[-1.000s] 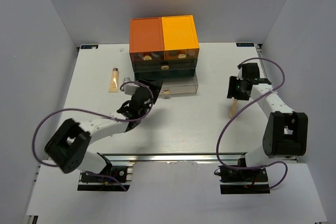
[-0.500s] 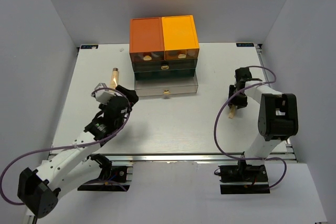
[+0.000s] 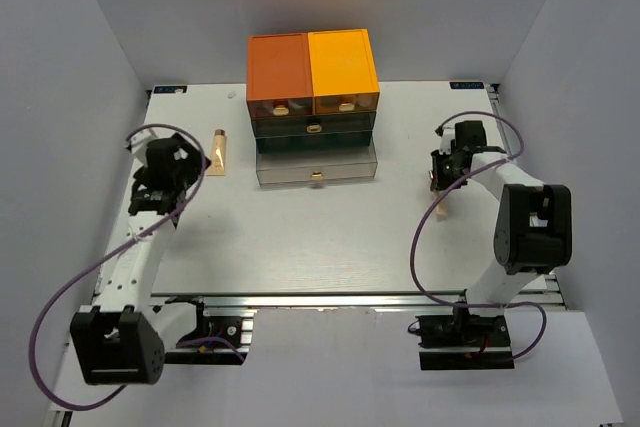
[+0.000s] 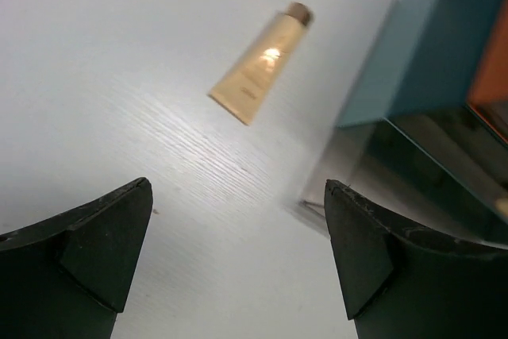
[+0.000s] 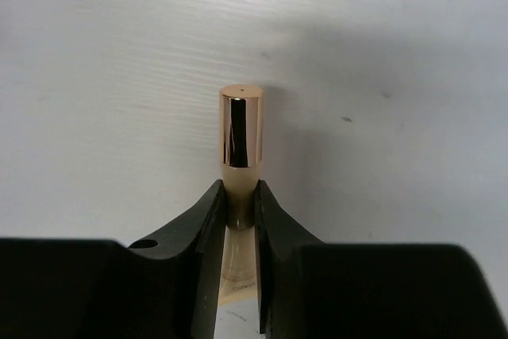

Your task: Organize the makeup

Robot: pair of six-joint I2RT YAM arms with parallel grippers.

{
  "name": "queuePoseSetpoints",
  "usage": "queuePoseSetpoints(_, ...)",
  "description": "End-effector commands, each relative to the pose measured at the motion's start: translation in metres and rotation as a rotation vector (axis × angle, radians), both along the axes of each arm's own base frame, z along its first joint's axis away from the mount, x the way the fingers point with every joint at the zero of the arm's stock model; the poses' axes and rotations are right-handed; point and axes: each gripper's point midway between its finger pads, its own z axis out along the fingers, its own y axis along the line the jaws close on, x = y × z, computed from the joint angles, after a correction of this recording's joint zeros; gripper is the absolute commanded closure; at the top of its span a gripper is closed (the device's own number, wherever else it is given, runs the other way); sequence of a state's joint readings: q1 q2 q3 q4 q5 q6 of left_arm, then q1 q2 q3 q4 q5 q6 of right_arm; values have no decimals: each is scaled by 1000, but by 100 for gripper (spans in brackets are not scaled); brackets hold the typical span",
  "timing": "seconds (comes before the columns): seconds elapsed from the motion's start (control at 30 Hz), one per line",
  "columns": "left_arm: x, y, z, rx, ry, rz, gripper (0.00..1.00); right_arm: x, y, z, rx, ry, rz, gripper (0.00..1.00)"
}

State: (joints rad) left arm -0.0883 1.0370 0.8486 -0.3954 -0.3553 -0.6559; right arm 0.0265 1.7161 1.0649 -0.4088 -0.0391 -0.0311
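From above, the left gripper (image 3: 172, 162) hangs over the table (image 3: 330, 237) out toward 9 o'clock, its arm stretched up along the left edge. Its nose points toward 3 o'clock, where a beige tube (image 3: 217, 150) lies flat, near it but not touching. That tube sits just at 9 o'clock of the orange-and-dark drawer box (image 3: 313, 107), which stands at the table's 12 o'clock side with its lowest clear drawer pulled out a little. Over at 3 o'clock the right gripper (image 3: 447, 173) is down low on a second beige tube (image 3: 440, 205), whose pale body runs out from under it toward 6 o'clock

The left wrist camera shows the left gripper (image 4: 238, 188) spread wide, with nothing between its two dark fingers (image 4: 87, 252). The beige tube (image 4: 258, 65) lies ahead at 12 o'clock, cap end farthest away and well clear of both fingers. The drawer box (image 4: 444, 53) fills the 2 o'clock corner, teal wall above and clear drawer below

The right wrist camera shows the right gripper (image 5: 240, 204) pinched narrow on the second beige tube (image 5: 240, 240), its fingers (image 5: 202, 232) pressed to either side of the neck. The shiny gold cap (image 5: 240, 129) sticks out past the tips toward 12 o'clock, over bare white table (image 5: 397, 53)
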Motion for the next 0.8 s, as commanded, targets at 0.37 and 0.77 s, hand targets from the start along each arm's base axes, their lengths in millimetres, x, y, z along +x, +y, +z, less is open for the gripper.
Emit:
queuePoseSetpoints(0.37, 50, 51, -69, -341, 219, 87, 2, 15, 206, 198, 118, -847, 1419, 77)
queuePoseSetpoints(0.77, 87, 72, -93, -156, 331, -28, 7, 98, 289, 168, -314, -895, 1714, 64)
